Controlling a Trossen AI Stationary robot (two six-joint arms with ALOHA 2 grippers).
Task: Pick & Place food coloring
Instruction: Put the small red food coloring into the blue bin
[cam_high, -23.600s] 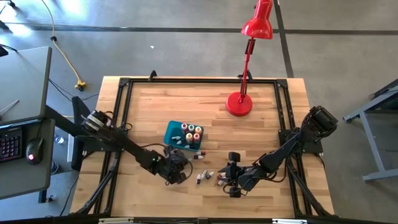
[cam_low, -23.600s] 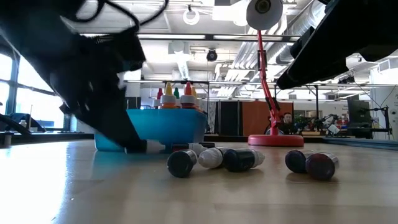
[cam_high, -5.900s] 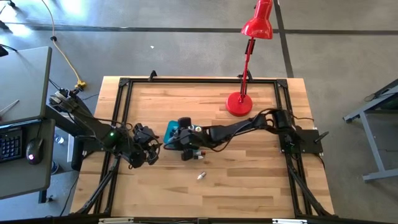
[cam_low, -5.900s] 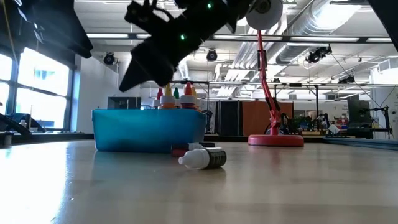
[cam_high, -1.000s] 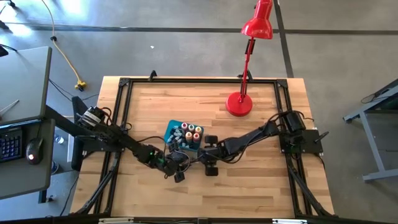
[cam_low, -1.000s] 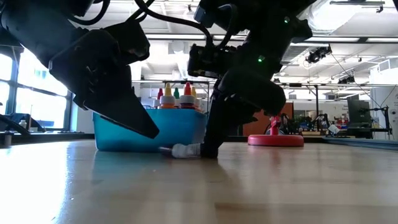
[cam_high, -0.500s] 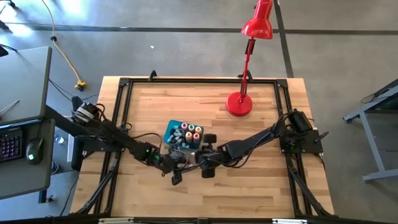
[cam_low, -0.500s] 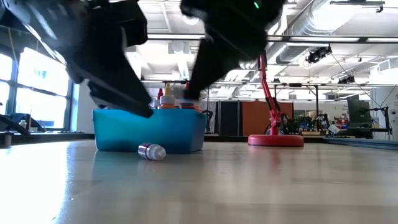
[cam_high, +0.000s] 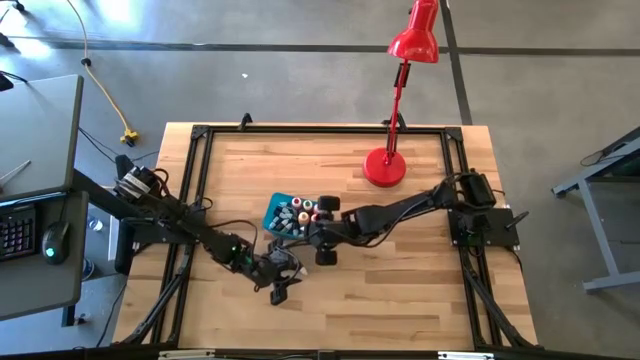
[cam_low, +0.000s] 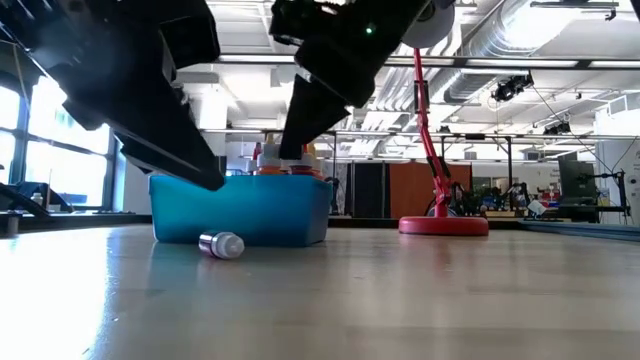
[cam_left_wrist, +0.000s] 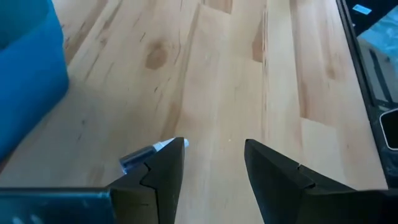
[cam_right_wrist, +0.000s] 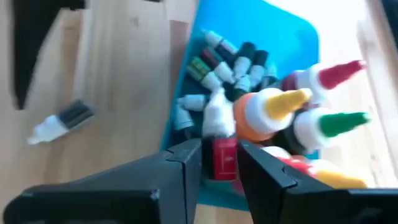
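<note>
Probably a lab: exposed ceiling ducts (cam_low: 560, 40), workbenches behind the table (cam_high: 420, 290)

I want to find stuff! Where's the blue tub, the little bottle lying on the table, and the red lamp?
blue tub (cam_low: 250, 208), low view, its front wall.
little bottle (cam_low: 221, 244), low view, its side.
red lamp (cam_high: 385, 167), high view, its round base.

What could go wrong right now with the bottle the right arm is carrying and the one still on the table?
The right pincer holds a red bottle over the blue tub's edge, not its middle; released here, it might catch the rim or tip the upright bottles. The last loose bottle lies on its side beside the left pincer's open fingers, so a nudge could roll it away.
</note>
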